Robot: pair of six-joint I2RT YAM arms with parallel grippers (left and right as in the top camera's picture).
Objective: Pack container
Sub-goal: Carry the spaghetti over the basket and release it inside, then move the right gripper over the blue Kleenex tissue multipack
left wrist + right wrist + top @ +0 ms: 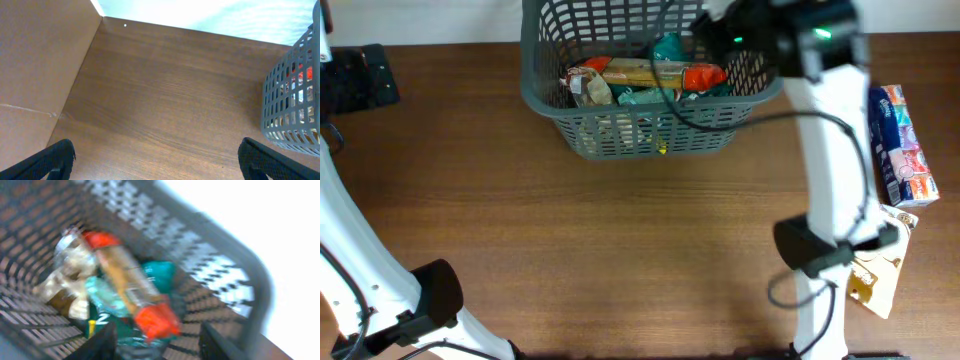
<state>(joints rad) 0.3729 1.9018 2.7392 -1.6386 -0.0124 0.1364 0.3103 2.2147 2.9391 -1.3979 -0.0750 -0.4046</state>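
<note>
Right gripper [157, 342] above large dark grey lattice plastic basket [620, 135], upper centre.
Jaws apart, empty, over colourful snack packets [650, 75]; left gripper [156, 159] spread wide, parked clear.

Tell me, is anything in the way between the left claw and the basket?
No, nothing that shows. In the left wrist view the left gripper is open over the table. The basket stands off to its right, and only wood shows between them.
</note>
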